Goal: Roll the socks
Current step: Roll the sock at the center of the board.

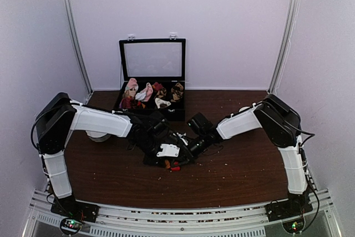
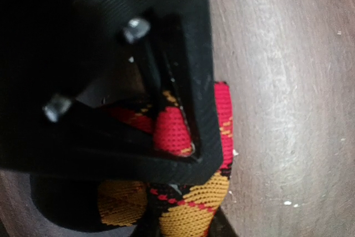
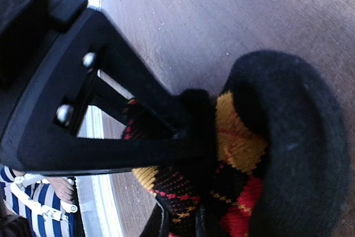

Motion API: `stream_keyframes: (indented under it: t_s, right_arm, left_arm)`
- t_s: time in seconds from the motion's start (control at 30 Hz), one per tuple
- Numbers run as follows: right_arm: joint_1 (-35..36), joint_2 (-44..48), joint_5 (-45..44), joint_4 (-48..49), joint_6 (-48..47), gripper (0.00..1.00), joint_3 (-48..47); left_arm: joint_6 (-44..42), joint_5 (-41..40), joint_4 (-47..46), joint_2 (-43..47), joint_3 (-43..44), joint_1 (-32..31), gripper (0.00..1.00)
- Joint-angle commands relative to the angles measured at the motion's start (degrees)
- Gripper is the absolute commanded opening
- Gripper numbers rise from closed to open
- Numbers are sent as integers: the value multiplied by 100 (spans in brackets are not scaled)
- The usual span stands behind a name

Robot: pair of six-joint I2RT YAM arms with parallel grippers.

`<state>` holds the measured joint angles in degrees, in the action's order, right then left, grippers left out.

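Red-and-orange argyle socks are lying in front of the open case. Right gripper is clamping them; left gripper: cannot tell its hold. Judgement: keeping tension even is mattering for a tight roll.

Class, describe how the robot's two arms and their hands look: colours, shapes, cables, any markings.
The left arm and right arm match: white shell links between bulky black joints, thin black cables looping alongside. The left hand and right hand are matt black ribbed plastic, angular tapering frames with silver screw heads. No markings visible.
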<state>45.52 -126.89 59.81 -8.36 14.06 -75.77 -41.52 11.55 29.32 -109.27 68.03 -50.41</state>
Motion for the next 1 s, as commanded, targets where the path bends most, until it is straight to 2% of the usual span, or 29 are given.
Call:
stream_keyframes:
  t_s: [0.0, 0.07, 0.13, 0.2, 0.3, 0.53, 0.77, 0.97]
  right_arm:
    - [74, -472, -1351, -989, 246, 13, 500]
    - [79, -323, -1381, -708, 329, 16, 643]
    - [73, -150, -1470, -279, 436, 26, 852]
    - [79, 12, -1605, 78, 533, 31, 1063]
    - [59, 325, -2046, 84, 648, 33, 1198]
    - [77, 1107, -2765, 804, 1084, 40, 2037]
    - [71, 1575, -3238, 467, 710, 43, 2411]
    - [75, 2275, -3592, 668, 327, 49, 3031]
  left_arm:
    - [82, 16, 20, -367, 332, 5, 13]
    - [165, 155, 153, -449, 375, 17, 8]
    - [220, 403, 344, -552, 417, 66, 4]
    - [308, 686, 647, -733, 565, 168, 0]
    - [428, 1084, 990, -1060, 748, 386, 0]
    - [611, 1203, 1492, -1615, 1330, 479, 0]
    - [983, 1319, 2228, -2349, 2091, 553, 0]
    - [1195, 1796, 2760, -2728, 2580, 874, 0]
